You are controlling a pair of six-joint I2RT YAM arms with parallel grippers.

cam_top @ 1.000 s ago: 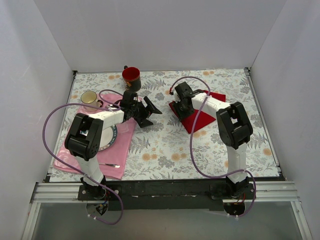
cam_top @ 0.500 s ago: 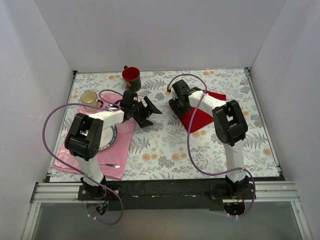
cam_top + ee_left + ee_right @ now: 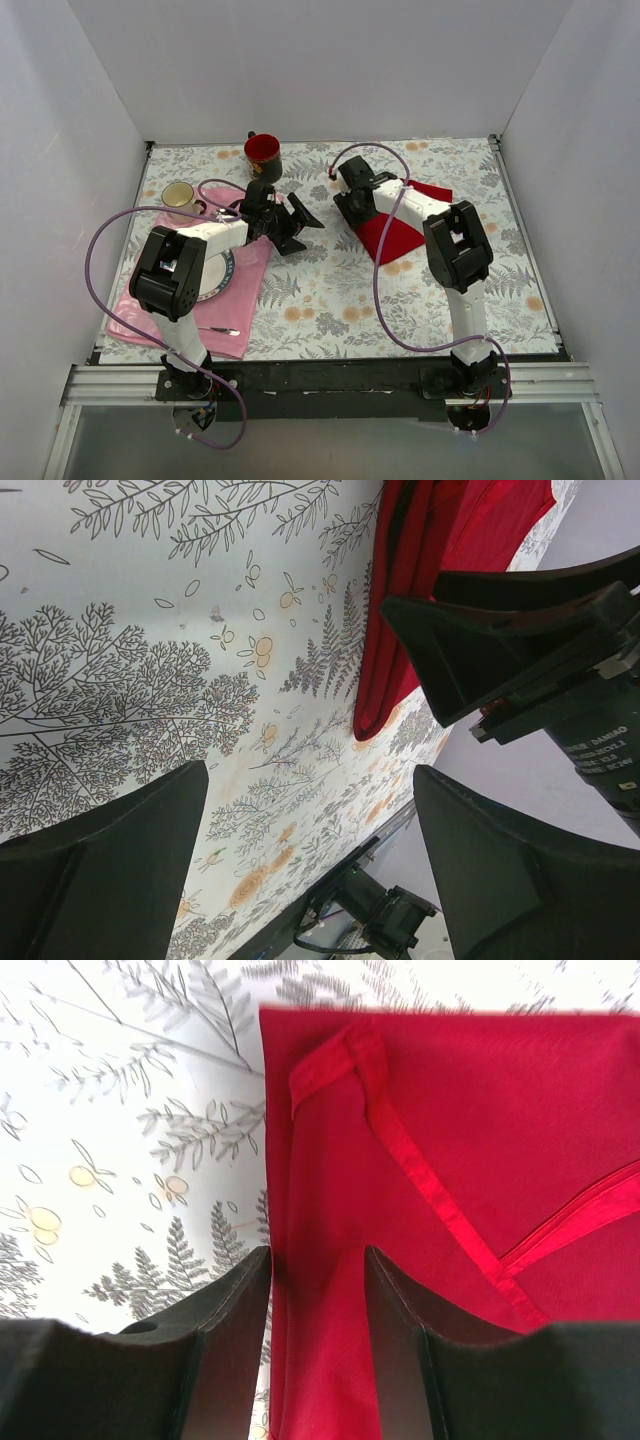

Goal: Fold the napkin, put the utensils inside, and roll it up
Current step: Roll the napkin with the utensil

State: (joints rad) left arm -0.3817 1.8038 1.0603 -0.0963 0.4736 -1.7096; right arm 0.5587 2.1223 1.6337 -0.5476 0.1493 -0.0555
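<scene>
The red napkin (image 3: 398, 235) (image 3: 480, 1140) lies on the floral tablecloth right of centre, folded, with a thick rolled edge along its left side (image 3: 385, 660). My right gripper (image 3: 350, 193) (image 3: 318, 1255) sits low over that edge. Its fingers straddle the bulging fold, and red cloth fills the gap between them. My left gripper (image 3: 303, 232) (image 3: 310, 772) hovers left of the napkin, open wide, with only tablecloth between its fingers. One utensil shows, on the pink placemat at the left.
A red mug (image 3: 263, 152) stands at the back. A beige cup (image 3: 180, 196) and a plate (image 3: 222, 272) sit at the left, the plate on a pink placemat (image 3: 170, 318) that also holds a silver utensil (image 3: 220, 330). White walls enclose three sides.
My right gripper has slid a little toward the far left along the napkin's rolled edge and its elbow has swung left. The left arm has not moved.
</scene>
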